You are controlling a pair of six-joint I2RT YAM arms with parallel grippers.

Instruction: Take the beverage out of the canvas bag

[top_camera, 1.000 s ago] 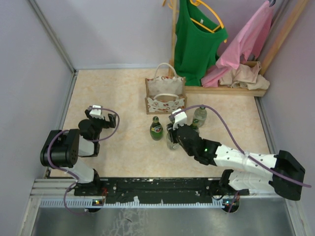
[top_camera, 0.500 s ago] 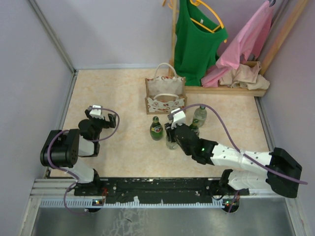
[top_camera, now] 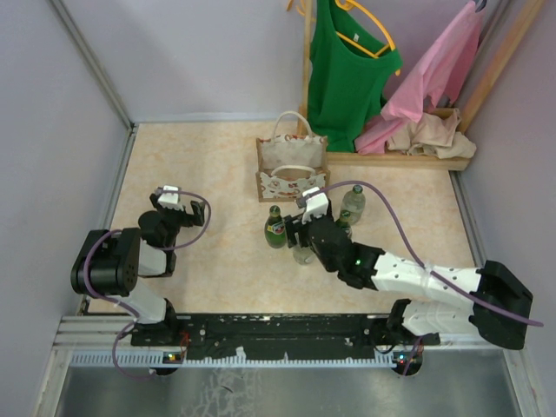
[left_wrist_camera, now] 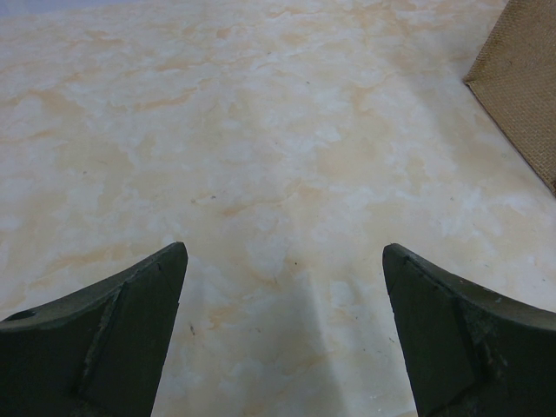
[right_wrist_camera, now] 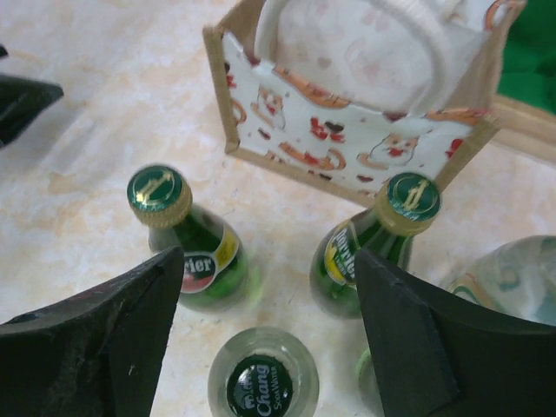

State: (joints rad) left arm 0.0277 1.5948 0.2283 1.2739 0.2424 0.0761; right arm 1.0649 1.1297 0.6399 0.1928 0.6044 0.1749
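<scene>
Right wrist view: we see our right fingers (right_wrist_camera: 104, 339) spread apart, grasping nothing, with a clear Chang bottle (right_wrist_camera: 263, 388) standing on the counter (right_wrist_camera: 95, 130) between them. One green bottle (right_wrist_camera: 195, 261) stands at its ten o'clock, a second green bottle (right_wrist_camera: 365, 252) at two o'clock. At twelve o'clock, beyond both, sits the canvas bag (right_wrist_camera: 347, 139). Our left fingers (left_wrist_camera: 104, 347) hang released above the counter.

Bright, even light; soft shadows; slight blur in wrist close-ups.
</scene>
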